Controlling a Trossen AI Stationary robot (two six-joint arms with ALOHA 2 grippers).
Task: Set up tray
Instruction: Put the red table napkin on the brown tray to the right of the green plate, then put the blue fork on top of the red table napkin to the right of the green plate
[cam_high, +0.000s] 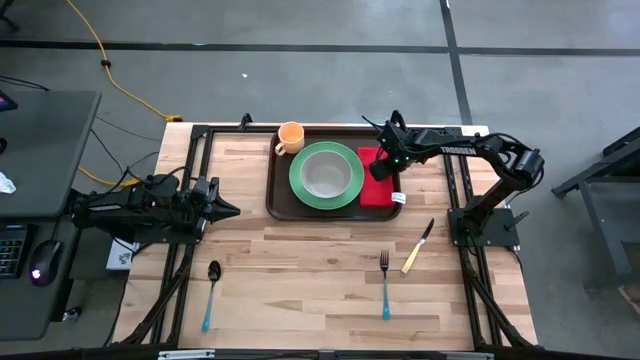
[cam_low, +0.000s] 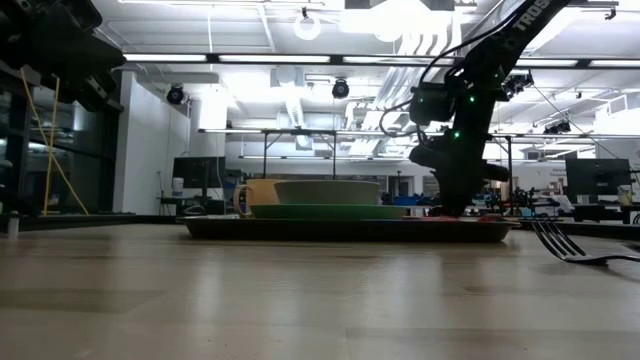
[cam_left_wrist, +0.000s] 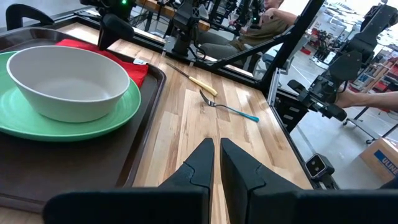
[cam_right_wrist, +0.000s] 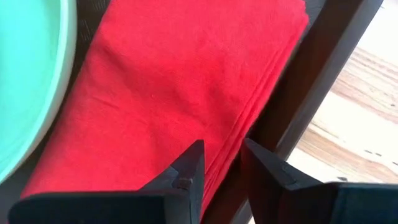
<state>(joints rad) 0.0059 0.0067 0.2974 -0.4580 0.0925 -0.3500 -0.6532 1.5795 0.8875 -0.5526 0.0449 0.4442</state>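
Note:
The dark brown tray lies at the table's far middle. It carries an orange cup, a green plate with a white bowl, and a folded red napkin along its right side. My right gripper is down over the napkin's far part, slightly open. Its fingertips stand on either side of the napkin's right edge. My left gripper is nearly shut and empty, left of the tray. My right gripper points down at the napkin's edge beside the tray's right rim, one finger over the cloth and one over the rim side. I cannot tell whether the fingers touch the napkin. The napkin lies flat on the tray.
A spoon, a fork and a yellow-handled knife lie on the bare wood nearer the front edge. The arm bases and black frame rails stand at both table sides. A person's hand shows beyond the table's right side.

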